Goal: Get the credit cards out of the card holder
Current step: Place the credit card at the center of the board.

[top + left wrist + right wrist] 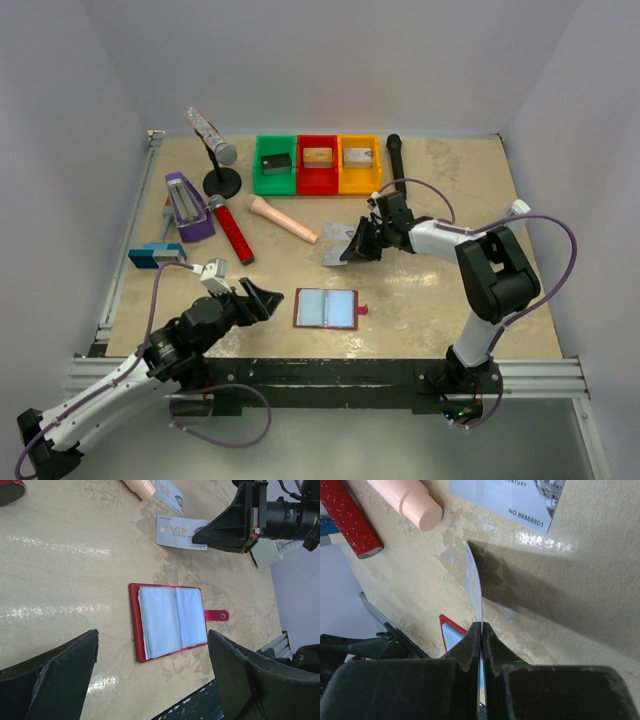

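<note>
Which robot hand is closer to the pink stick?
Right. The right gripper, jaws shut on a credit card, sits close by the tip of the pink stick. The left gripper is farther away, near the robot's edge, beside the card holder.

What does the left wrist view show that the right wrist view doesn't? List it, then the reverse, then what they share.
Left wrist only: the whole open card holder with its tab, the open left fingers, the printed face of the VIP card. Right wrist only: that card edge-on, pinched between the right fingers. Both: the loose card, the pink cylinder.
</note>
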`<control>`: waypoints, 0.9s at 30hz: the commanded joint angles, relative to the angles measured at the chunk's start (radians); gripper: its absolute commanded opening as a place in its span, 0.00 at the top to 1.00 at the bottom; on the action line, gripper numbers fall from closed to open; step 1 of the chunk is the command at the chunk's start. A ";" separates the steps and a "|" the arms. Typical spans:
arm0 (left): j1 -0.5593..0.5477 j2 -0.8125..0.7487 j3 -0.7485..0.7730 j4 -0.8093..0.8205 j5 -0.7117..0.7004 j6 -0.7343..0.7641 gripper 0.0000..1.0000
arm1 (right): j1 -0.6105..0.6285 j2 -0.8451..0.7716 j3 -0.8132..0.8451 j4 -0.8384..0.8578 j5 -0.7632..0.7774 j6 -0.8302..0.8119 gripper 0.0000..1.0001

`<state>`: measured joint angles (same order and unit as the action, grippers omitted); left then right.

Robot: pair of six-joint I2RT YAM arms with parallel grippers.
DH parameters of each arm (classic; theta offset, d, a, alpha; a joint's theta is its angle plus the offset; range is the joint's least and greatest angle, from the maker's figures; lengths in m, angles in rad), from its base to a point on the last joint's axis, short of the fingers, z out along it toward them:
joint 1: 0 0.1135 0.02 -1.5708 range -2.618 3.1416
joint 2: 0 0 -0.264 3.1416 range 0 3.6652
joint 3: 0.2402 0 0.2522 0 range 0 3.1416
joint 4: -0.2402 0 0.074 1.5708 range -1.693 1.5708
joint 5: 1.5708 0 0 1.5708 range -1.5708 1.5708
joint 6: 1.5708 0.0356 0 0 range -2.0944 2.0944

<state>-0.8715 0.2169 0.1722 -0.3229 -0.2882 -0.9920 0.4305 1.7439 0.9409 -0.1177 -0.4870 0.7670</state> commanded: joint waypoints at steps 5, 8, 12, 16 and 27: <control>0.003 0.026 0.001 0.031 -0.011 0.009 0.05 | -0.007 0.057 0.084 -0.022 -0.005 0.002 1.00; 0.003 0.024 -0.005 0.033 -0.014 0.009 0.05 | -0.007 0.074 0.101 -0.026 -0.010 0.002 0.97; 0.003 0.026 -0.010 0.035 -0.016 0.007 0.04 | -0.009 0.091 0.116 -0.034 -0.016 -0.002 0.91; 0.003 0.026 -0.010 0.031 -0.019 0.009 0.04 | -0.010 0.091 0.116 -0.034 -0.018 -0.005 0.83; 0.003 0.030 -0.014 0.033 -0.017 0.006 0.04 | -0.009 0.086 0.121 -0.042 -0.021 -0.008 0.69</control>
<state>-0.8715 0.2405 0.1658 -0.3145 -0.2958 -0.9920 0.4244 1.8458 1.0321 -0.1516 -0.5106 0.7658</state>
